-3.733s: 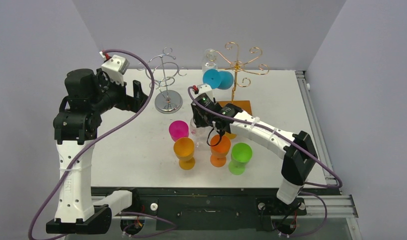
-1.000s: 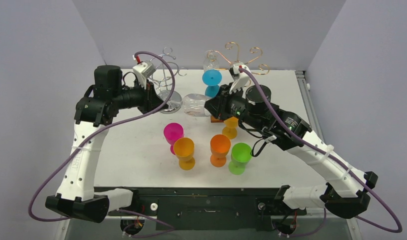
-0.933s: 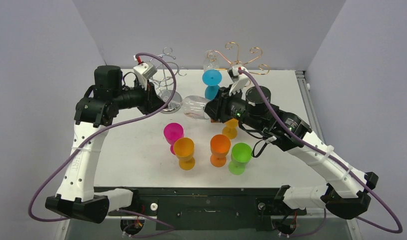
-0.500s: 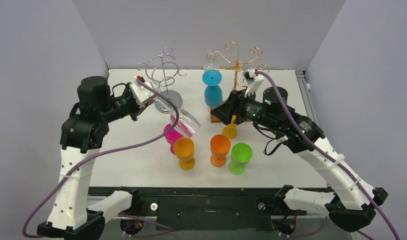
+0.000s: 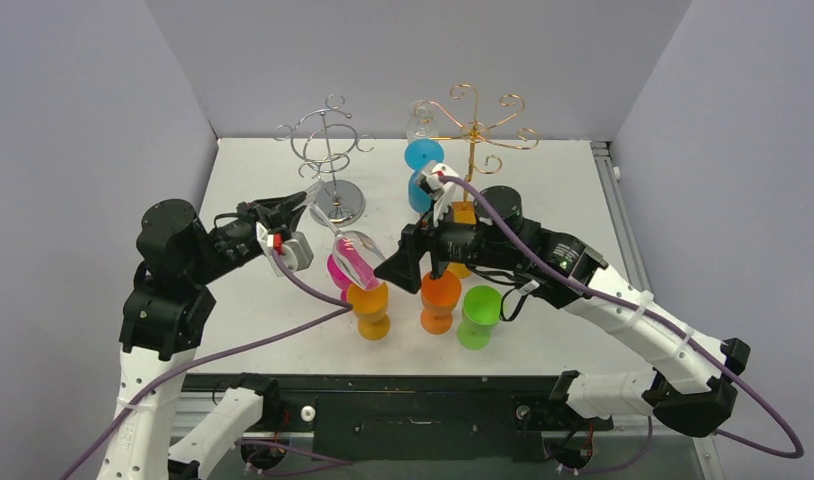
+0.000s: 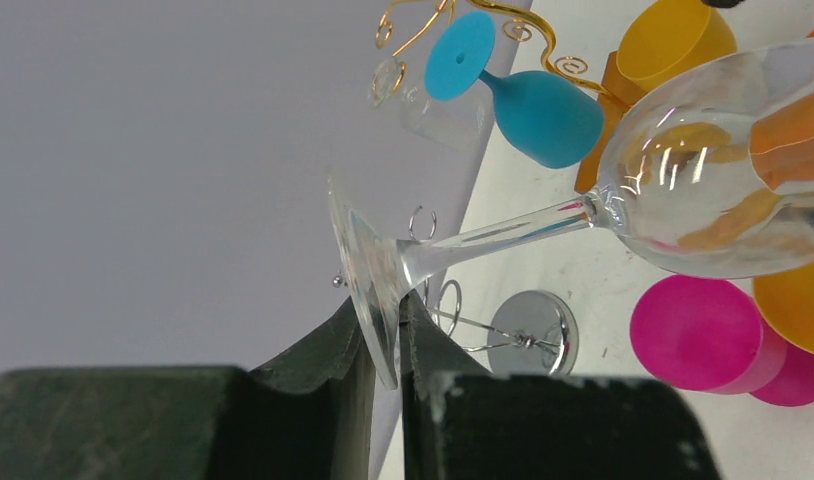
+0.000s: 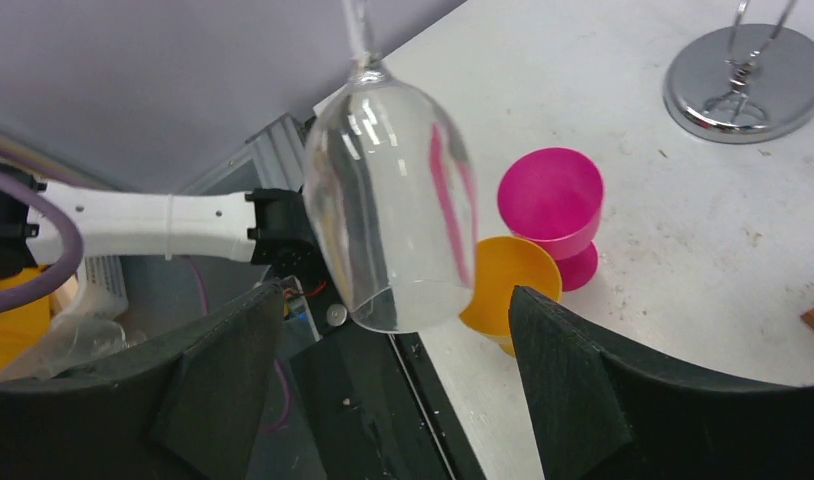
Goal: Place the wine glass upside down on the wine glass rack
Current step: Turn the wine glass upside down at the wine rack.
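Observation:
A clear wine glass (image 5: 354, 257) hangs tilted over the coloured cups, bowl lower than foot. My left gripper (image 5: 308, 205) is shut on the rim of its foot (image 6: 375, 300); stem and bowl (image 6: 723, 180) stick out ahead. My right gripper (image 5: 398, 262) is open, its fingers close to the bowl's mouth (image 7: 393, 220) without touching it. A silver wire rack (image 5: 328, 150) stands empty at the back left. A gold rack (image 5: 473, 125) at the back centre carries a blue glass (image 5: 423, 160) and a clear one (image 5: 419, 118).
Under the glass stand a magenta cup (image 5: 333, 270) and an orange cup (image 5: 368, 300). Another orange cup (image 5: 441, 295) and a green cup (image 5: 480, 310) stand to the right. The silver rack's round base (image 7: 748, 80) lies behind the magenta cup.
My right gripper let go of the glass bowl, opened wide and drew back, then came back towards the bowl's mouth. My left arm swung the glass down and nearer, over the cups.

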